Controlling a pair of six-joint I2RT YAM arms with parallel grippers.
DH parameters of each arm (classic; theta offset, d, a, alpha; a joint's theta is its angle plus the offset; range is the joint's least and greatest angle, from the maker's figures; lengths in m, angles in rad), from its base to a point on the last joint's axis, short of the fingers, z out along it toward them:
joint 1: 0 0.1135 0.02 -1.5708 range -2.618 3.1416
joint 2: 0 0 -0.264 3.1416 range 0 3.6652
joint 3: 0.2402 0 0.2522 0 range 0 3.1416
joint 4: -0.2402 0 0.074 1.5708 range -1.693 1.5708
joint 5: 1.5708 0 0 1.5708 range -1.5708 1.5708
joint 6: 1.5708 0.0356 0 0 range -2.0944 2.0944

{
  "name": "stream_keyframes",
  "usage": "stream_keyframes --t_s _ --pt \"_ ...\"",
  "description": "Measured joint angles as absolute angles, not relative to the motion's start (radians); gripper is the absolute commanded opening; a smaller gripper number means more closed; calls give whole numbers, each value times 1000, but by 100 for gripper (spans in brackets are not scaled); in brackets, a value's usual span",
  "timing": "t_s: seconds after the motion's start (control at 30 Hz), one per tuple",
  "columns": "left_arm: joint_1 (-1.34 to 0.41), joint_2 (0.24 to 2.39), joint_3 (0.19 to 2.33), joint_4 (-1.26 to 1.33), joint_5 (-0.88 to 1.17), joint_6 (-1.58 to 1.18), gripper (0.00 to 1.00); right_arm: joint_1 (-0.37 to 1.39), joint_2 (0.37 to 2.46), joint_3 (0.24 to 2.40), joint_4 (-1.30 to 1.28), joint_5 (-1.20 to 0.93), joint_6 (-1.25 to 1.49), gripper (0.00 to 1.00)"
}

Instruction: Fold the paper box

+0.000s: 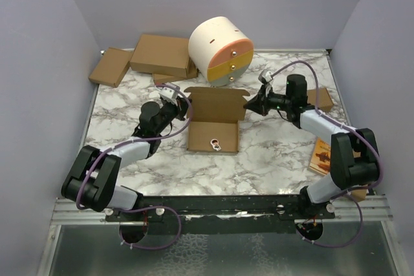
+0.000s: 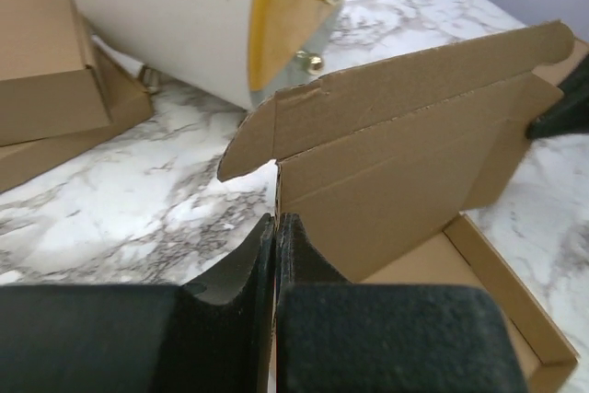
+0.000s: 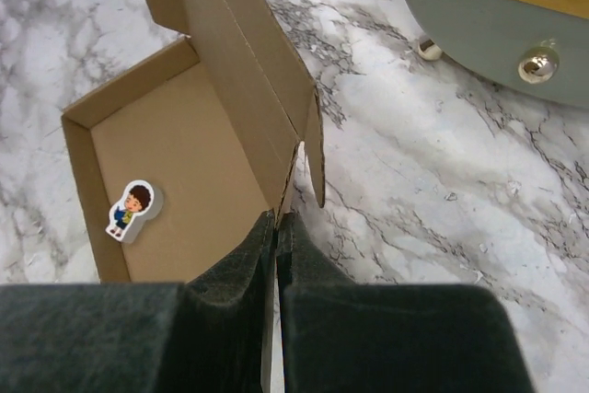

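Paper box [image 1: 213, 135] is centre of the top view on the marble table [image 1: 272, 159]. The tray lies flat with its side walls up. The lid [image 1: 217, 103] stands up from the tray's far edge, roughly upright. 1 small cartoon-boy piece [image 3: 133, 210] lies loose inside the tray near the front wall. I judge it gets shut in if the lid comes down.

My left gripper [image 2: 277, 223] is pressed together high on the lid's left edge. The cardboard runs into the seam between the fingers, so I read it as pinching the lid. My right gripper [image 3: 276, 223] does the same on the right edge, fingers pressed together with the lid edge going down between them. I'd say holding both ends keeps the lid square so it can swing over the tray without twisting.

The 2 ears are not tucked. The left ear flap [image 2: 247, 149] and right ear flap [image 3: 315, 149] both angle away from the lid panel. The tuck flap [image 2: 414, 80] along the lid's top is creased. My guess is the ears must go inside the side walls before closing.

The round white drawer unit [image 1: 220, 50] is upper centre, just behind the lid with its knobs facing the box, and probably limits lean-back. The big brown carton [image 1: 162, 55] and small brown carton [image 1: 111, 67] are upper left, well apart from the box. Another carton [image 1: 321, 98] sits behind my right arm, and a flat orange item [image 1: 321, 155] is at lower right. None of these touch the box.
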State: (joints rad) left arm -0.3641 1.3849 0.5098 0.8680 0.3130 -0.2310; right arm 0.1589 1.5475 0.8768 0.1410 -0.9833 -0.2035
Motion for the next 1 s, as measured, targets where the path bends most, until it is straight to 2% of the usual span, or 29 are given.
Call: stream_keyframes --t_s 0.2,0.37,0.6,0.73,1.0 --pt "-439 1386 501 881 47 -171 0 281 1537 833 272 -678 -79 1" --pt "-491 1386 467 937 -68 -169 0 353 1528 802 391 -434 7 1" --pt "-498 1402 459 1005 -210 -155 0 549 1543 782 553 -48 21 1" --pt "-500 1421 445 1077 -250 -149 0 594 1546 721 662 29 22 1" --pt "-542 1470 333 1265 -292 -92 0 612 1555 625 800 41 64 1"
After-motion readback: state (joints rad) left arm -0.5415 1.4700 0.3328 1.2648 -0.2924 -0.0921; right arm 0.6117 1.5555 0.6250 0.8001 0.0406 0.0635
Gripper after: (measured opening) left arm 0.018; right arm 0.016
